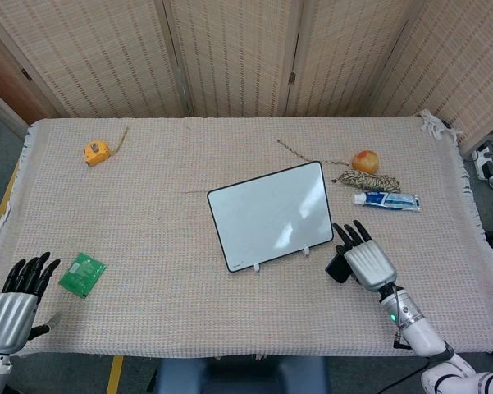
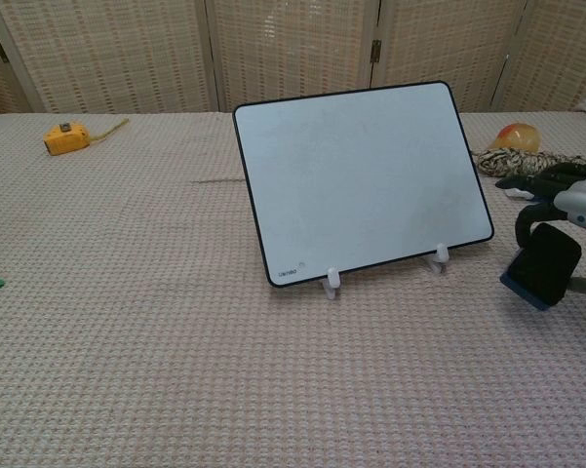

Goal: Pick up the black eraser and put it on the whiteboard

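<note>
My right hand (image 1: pixel 366 261) (image 2: pixel 564 200) grips the black eraser (image 2: pixel 541 265) (image 1: pixel 337 268), which hangs below the palm, lifted off the cloth. It is just right of the whiteboard (image 1: pixel 269 215) (image 2: pixel 363 180), which stands tilted on two small white feet in the middle of the table. The eraser's blue underside shows at its lower edge in the chest view. My left hand (image 1: pixel 18 301) rests open at the near left corner, fingers apart, holding nothing; only the head view shows it.
A green packet (image 1: pixel 82 274) lies near my left hand. A yellow tape measure (image 1: pixel 97 152) sits far left. Behind the right hand are a toothpaste tube (image 1: pixel 385 199), a coil of rope (image 1: pixel 367 179) and an orange fruit (image 1: pixel 365 160). Folding screens stand behind.
</note>
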Available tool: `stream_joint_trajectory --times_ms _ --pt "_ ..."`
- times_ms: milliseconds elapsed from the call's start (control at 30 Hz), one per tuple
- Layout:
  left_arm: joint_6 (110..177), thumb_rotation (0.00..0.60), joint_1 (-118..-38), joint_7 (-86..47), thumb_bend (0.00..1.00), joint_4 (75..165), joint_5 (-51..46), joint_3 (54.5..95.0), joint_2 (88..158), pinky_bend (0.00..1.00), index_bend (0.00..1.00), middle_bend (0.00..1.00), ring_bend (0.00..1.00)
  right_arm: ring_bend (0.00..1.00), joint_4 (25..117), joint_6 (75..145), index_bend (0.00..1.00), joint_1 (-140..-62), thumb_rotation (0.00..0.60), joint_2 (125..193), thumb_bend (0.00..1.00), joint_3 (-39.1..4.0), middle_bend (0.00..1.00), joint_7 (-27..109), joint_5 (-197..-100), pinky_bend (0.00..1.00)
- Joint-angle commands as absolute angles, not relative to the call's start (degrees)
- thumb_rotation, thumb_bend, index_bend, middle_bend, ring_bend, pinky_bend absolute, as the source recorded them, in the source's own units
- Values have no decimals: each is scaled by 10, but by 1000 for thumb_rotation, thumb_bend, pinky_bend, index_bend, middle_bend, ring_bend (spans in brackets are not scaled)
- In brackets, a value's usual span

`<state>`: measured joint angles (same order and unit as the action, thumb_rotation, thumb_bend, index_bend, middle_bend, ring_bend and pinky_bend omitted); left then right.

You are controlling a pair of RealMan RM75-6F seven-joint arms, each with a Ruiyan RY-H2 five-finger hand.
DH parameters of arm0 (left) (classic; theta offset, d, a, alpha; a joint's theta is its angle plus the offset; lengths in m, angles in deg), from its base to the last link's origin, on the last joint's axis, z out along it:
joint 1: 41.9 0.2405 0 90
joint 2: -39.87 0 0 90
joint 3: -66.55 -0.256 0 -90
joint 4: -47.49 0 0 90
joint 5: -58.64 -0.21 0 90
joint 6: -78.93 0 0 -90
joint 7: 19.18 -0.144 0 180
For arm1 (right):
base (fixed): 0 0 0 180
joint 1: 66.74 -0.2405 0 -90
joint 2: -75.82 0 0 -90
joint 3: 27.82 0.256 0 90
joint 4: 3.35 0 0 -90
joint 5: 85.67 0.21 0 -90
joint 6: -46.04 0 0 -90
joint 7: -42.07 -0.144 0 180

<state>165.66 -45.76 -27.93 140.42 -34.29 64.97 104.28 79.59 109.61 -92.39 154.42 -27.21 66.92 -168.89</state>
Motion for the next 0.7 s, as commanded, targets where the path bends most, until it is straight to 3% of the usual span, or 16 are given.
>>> stream_joint_trajectory --times_ms 33,367,700 --pt "1658 600 -457 -282 237 1404 -344 650 1044 0 0 14 0 39 777 1149 613 -923 600 1576 314 -251 43 656 -1726 0" --pt "1657 600 -457 -272 237 1404 -343 649 1041 0 0 14 0 30 664 1185 613 -969 600 1697 314 -188 40 710 -1729 0" --pt "1650 600 -461 -262 237 1404 -344 647 1036 0 0 14 0 34 570 1181 593 -1011 600 1766 313 -158 42 700 -1717 0"
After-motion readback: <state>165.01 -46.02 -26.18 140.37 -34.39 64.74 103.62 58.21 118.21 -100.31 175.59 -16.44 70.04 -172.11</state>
